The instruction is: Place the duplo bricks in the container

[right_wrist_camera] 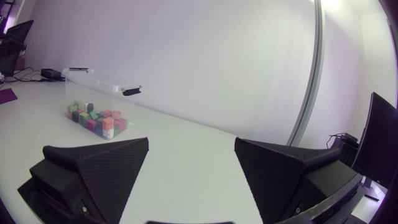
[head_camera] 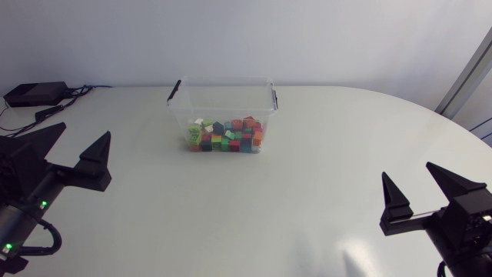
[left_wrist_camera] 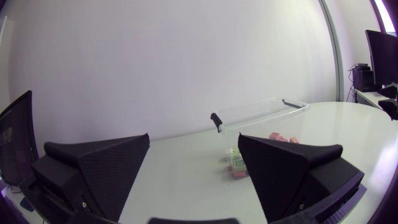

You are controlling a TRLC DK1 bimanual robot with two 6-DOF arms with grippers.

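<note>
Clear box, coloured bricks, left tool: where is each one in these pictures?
clear box [head_camera: 223,104], head view, on its bare front wall above the bricks.
coloured bricks [head_camera: 227,137], head view, on the middle of the pile inside the box.
left tool [head_camera: 84,128], head view, midway between its two open fingertips.

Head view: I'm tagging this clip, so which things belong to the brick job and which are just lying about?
Job:
clear container
duplo bricks inside it
left pincer and right pincer, both open

Lying about:
black box at the table's far left corner
</note>
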